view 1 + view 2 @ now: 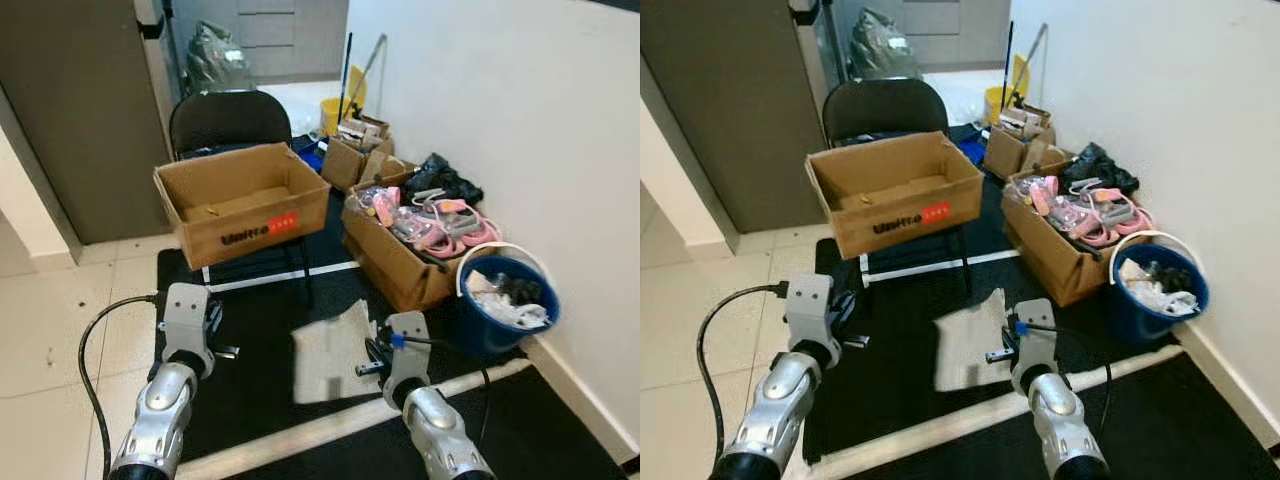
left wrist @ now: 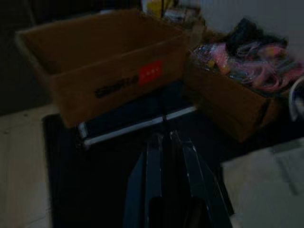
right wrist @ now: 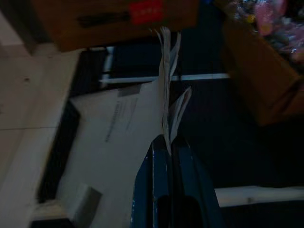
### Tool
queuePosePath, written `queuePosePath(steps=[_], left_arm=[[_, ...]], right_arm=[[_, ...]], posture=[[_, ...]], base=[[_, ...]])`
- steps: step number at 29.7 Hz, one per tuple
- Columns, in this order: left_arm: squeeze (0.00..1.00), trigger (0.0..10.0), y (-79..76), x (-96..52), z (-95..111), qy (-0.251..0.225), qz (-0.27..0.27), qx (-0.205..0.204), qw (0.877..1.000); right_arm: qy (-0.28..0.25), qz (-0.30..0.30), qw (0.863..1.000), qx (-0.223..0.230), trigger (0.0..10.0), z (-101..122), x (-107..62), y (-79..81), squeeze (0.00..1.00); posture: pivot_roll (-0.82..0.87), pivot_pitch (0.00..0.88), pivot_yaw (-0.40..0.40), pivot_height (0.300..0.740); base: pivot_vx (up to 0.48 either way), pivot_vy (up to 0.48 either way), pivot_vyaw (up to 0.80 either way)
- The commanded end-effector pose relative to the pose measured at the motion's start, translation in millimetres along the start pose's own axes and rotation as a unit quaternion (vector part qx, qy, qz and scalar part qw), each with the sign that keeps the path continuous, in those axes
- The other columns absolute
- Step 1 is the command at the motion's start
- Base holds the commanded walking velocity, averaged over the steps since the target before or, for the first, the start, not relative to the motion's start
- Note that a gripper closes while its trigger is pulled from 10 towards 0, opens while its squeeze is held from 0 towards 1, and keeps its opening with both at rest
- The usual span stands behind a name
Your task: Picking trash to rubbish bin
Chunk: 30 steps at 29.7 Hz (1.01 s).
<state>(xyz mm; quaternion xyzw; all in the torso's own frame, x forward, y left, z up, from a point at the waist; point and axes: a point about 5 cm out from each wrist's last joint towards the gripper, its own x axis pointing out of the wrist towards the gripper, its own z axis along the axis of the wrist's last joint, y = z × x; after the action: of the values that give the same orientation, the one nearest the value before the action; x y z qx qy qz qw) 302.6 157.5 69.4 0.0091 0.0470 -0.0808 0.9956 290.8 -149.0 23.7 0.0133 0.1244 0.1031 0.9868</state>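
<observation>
We held the trash, a pale sheet of paper [image 1: 335,350], in our right gripper [image 3: 169,142], whose two blue fingers were pressed together on the sheet's edge, as the right wrist view showed: the edge rose straight up out of the fingertips, and the rest of the sheet draped away over the black floor mat [image 1: 255,340]. In the head views the sheet hung at about ten o'clock from the right wrist, its long axis running roughly from twelve to six. The rubbish bin, a blue bucket [image 1: 505,300] with white scraps already in it, stood by the wall at about two o'clock from that gripper, near but apart, just to the right of the open carton of pink cables [image 1: 425,235]. We judged the coming move to turn on this: the bucket lay to the right and ahead, on the right arm's own side, so the right arm was the nearer one and would carry the sheet across. Our left gripper [image 2: 166,156] hung idle, fingers closed on nothing, pointing toward the brown cardboard box [image 1: 245,200] on the chair [image 1: 230,120] at twelve o'clock.
</observation>
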Motion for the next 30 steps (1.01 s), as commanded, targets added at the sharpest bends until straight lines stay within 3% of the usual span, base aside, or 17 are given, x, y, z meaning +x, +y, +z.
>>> queuePosePath(steps=[1,16,22,30], left_arm=[[0.00,10.0,2.5,-3.3,-4.9,0.011,0.002,0.002,1.000],[0.00,10.0,3.0,-3.6,-4.3,0.009,0.002,0.004,1.000],[0.00,10.0,1.8,-3.2,-2.5,0.006,-0.005,0.012,1.000],[0.00,10.0,2.0,-4.6,-4.5,0.010,-0.003,0.021,1.000]], right_arm=[[0.000,-0.008,1.000,0.007,10.0,0.3,0.6,-1.0,0.00],[-0.017,0.007,1.000,0.010,10.0,7.7,3.9,3.2,0.00],[-0.071,0.026,0.997,0.014,10.0,37.9,14.5,11.2,0.00],[-0.141,0.112,0.984,-0.013,10.0,87.4,25.3,37.1,0.00]], posture=[[0.02,0.043,-0.008,0.740],[0.02,0.042,-0.011,0.740],[0.02,0.041,-0.010,0.740],[0.02,0.040,-0.009,0.740]], base=[[0.480,0.000,0.00],[0.480,0.000,-0.23],[0.480,0.000,0.00],[0.480,0.000,0.00]])
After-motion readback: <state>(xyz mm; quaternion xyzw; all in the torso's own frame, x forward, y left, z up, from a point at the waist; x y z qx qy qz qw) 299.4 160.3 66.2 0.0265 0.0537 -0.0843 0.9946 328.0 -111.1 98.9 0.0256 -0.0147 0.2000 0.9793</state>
